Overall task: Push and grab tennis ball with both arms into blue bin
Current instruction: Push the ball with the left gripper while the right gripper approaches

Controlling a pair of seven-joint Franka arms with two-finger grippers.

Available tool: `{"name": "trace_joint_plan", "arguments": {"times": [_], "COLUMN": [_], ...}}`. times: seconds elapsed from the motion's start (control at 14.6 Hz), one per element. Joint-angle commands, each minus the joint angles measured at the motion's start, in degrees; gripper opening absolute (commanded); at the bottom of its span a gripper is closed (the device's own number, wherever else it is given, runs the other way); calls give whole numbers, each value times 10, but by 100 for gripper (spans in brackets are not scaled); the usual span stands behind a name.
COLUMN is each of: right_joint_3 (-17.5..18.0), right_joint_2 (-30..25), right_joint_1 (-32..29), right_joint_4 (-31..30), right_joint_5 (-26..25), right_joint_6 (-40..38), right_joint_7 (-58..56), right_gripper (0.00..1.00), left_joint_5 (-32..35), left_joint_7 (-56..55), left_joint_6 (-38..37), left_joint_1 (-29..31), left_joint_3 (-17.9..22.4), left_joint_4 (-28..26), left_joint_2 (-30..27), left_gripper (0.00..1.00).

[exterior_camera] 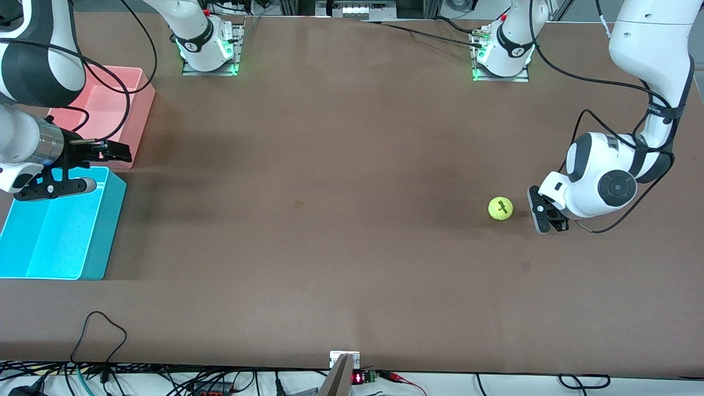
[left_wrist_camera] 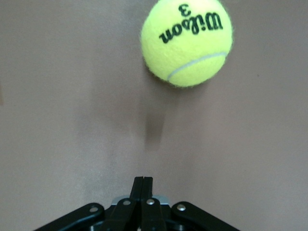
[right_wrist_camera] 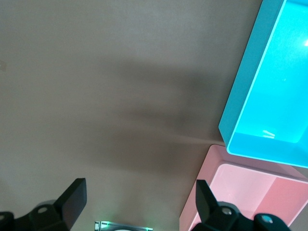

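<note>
The tennis ball (exterior_camera: 500, 208) lies on the brown table toward the left arm's end; in the left wrist view (left_wrist_camera: 187, 41) its dark logo shows. My left gripper (exterior_camera: 538, 212) is low by the table, beside the ball with a small gap, its fingers (left_wrist_camera: 143, 179) pressed together and empty. The blue bin (exterior_camera: 107, 231) stands at the right arm's end and also shows in the right wrist view (right_wrist_camera: 245, 96). My right gripper (exterior_camera: 124, 153) hangs open and empty over the gap between the blue bin and the pink tub; in its wrist view (right_wrist_camera: 139, 187) the jaws stand wide apart.
A pink tub (exterior_camera: 144, 104) stands beside the blue bin, farther from the front camera, and shows in the right wrist view (right_wrist_camera: 202, 202). Both arm bases (exterior_camera: 209, 47) (exterior_camera: 503, 52) stand along the table's back edge. Cables lie along the front edge.
</note>
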Motion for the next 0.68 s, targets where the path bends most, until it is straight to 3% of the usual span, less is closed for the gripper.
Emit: {"name": "trace_joint_plan", "arguments": {"times": [0.0, 0.34, 0.62], "right_joint_3": [2, 2, 2], "right_joint_2": [-3, -4, -1], "right_joint_1": [0, -16, -39], "right_joint_4": [-18, -58, -58], "right_joint_5": [3, 6, 6], "right_joint_6": [-3, 21, 30], "right_joint_7": [-5, -7, -25], "right_gripper": [100, 100, 100], "left_joint_5": [14, 14, 13], "left_joint_7": [44, 30, -179], "left_joint_6": [17, 33, 90], "left_joint_1": [28, -7, -145], "left_joint_3": [-2, -11, -12], "left_joint_4": [-1, -7, 1], "left_joint_2": [5, 11, 66], "left_gripper": [0, 0, 0]}}
